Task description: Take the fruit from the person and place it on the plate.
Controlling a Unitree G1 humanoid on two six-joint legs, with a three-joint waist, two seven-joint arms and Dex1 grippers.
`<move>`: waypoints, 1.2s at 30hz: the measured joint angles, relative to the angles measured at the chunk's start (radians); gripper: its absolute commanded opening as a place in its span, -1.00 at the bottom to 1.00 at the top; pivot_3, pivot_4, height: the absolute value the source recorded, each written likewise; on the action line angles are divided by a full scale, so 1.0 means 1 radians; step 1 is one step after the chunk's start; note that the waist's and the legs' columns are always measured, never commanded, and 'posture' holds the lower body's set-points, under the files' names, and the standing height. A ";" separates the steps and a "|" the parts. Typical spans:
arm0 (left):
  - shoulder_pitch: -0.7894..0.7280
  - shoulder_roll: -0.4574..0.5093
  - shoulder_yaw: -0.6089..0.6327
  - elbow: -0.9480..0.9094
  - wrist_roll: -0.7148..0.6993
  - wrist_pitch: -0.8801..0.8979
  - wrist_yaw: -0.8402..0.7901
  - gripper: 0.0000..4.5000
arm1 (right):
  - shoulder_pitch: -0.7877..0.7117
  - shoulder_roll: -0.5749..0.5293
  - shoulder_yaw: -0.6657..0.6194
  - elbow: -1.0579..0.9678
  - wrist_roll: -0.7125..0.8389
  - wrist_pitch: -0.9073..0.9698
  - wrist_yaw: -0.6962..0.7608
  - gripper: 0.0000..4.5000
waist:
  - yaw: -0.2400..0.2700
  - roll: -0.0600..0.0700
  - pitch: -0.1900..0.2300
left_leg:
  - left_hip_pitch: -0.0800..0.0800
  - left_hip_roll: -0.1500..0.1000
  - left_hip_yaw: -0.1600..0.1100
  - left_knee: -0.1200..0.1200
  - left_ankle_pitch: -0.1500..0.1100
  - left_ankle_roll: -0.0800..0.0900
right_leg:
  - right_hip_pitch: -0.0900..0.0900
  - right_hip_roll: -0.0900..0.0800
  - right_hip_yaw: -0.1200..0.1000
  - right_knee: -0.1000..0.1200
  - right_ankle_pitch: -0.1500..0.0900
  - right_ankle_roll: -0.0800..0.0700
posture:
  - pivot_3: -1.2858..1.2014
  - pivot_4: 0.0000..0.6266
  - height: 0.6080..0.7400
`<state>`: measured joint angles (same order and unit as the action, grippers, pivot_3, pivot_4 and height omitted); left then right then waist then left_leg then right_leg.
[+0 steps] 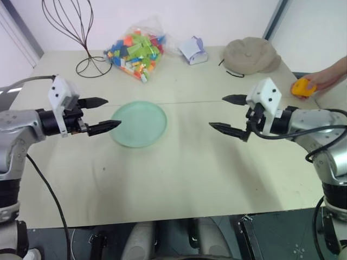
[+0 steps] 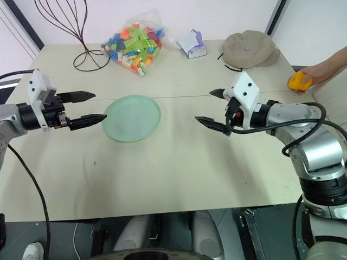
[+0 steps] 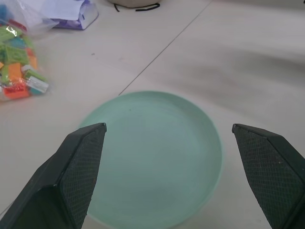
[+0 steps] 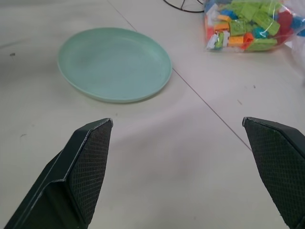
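A round orange-yellow fruit (image 1: 303,87) rests in a person's hand (image 1: 325,79) at the table's far right edge. The pale mint-green plate (image 1: 139,123) lies flat left of the table's middle, with nothing on it. My left gripper (image 1: 106,114) hovers just left of the plate, open and pointing at it. My right gripper (image 1: 227,113) hangs right of the middle, open and holding nothing, with its wrist between it and the fruit. Between the left fingers (image 3: 78,171) the plate (image 3: 152,157) shows close; past the right fingers (image 4: 83,167) the plate (image 4: 114,63) lies farther off.
A clear bag of multicoloured toy blocks (image 1: 135,50) lies at the back, with a wire stand (image 1: 81,32) to its left. A small white-and-purple box (image 1: 194,50) and a beige cloth hat (image 1: 250,55) sit at the back right.
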<state>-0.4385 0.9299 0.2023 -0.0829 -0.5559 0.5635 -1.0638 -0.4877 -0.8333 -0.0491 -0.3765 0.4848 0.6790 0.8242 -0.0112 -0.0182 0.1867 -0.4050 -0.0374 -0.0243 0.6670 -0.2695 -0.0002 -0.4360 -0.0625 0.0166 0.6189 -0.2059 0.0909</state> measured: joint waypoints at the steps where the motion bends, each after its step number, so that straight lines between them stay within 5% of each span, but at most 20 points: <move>1: 0.000 -0.001 -0.005 0.000 0.000 -0.001 -0.003 0.97 | 0.007 0.000 -0.003 -0.011 0.001 0.004 -0.004 1.00 | 0.000 0.000 0.000 | 0.000 0.000 0.000 0.000 0.000 0.000 | 0.000 0.000 0.000 0.000 0.000 0.000 | 0.03 -0.52 1.00; 19: -0.006 -0.014 -0.023 0.003 0.003 -0.008 -0.002 0.97 | 0.017 0.009 -0.042 -0.038 0.019 0.049 -0.059 1.00 | 0.000 0.000 0.000 | 0.000 0.000 0.000 0.000 0.000 0.000 | 0.000 0.000 0.000 0.000 0.000 0.000 | 0.03 -0.52 1.00; 36: -0.046 -0.051 -0.070 0.037 0.046 -0.033 -0.018 0.97 | -0.181 0.343 -0.082 -0.102 0.173 0.336 -0.457 1.00 | -0.001 0.000 0.000 | -0.001 0.000 0.000 0.000 0.000 0.000 | -0.001 0.000 0.000 0.001 0.000 0.000 | 0.03 -0.52 1.00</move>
<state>-0.4849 0.8793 0.1326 -0.0459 -0.5103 0.5301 -1.0819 -0.6691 -0.4905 -0.1308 -0.4787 0.6575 1.0150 0.3670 -0.0121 -0.0180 0.1867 -0.4060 -0.0376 -0.0245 0.6669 -0.2694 -0.0003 -0.4375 -0.0626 0.0168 0.6198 -0.2058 0.0909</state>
